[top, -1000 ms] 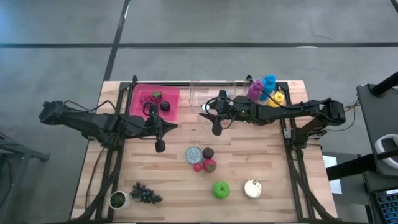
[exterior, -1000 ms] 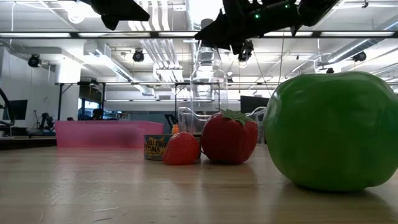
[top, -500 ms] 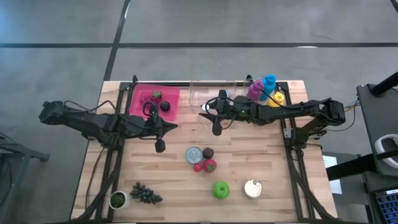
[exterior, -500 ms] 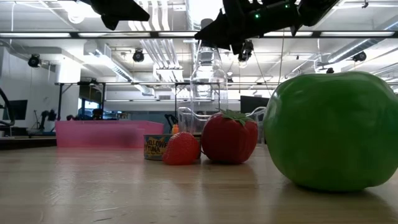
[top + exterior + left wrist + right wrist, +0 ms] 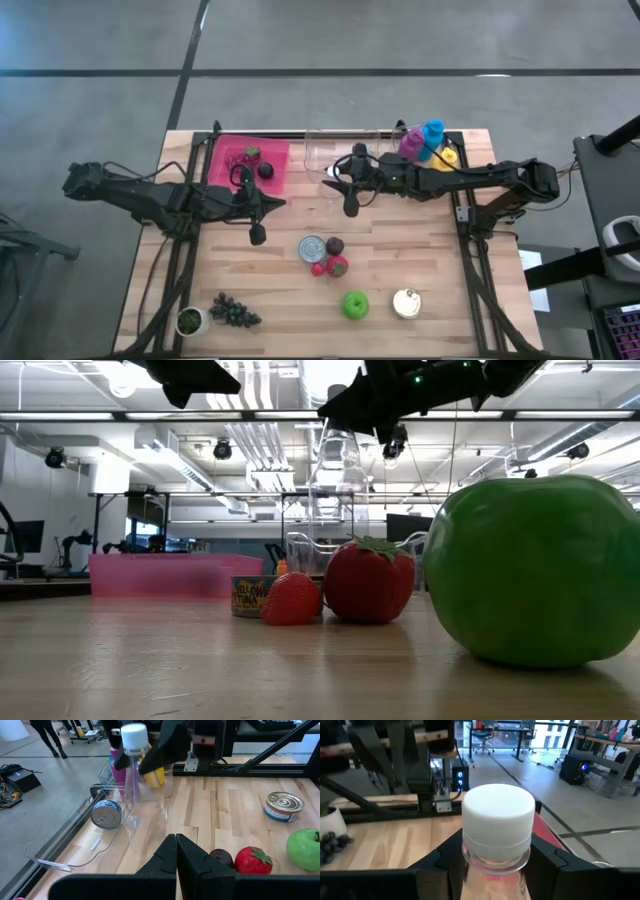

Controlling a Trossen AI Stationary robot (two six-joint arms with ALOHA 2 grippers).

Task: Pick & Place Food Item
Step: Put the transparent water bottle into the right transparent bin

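My right pincer [image 5: 497,862] is clamped round the neck of a clear bottle [image 5: 134,795] just under its white cap [image 5: 498,817], holding it off the tabletop [image 5: 420,255] beside the clear bin [image 5: 345,150] at the far edge; I judge the step is carrying it to that bin, so I should keep it upright, travel slowly, and loosen only once it rests low inside; my left pincer [image 5: 176,851] waits with its fingers together near the pink tray [image 5: 228,160]; the strawberry [image 5: 337,265], green apple [image 5: 355,304] and cans lie nearer the front.
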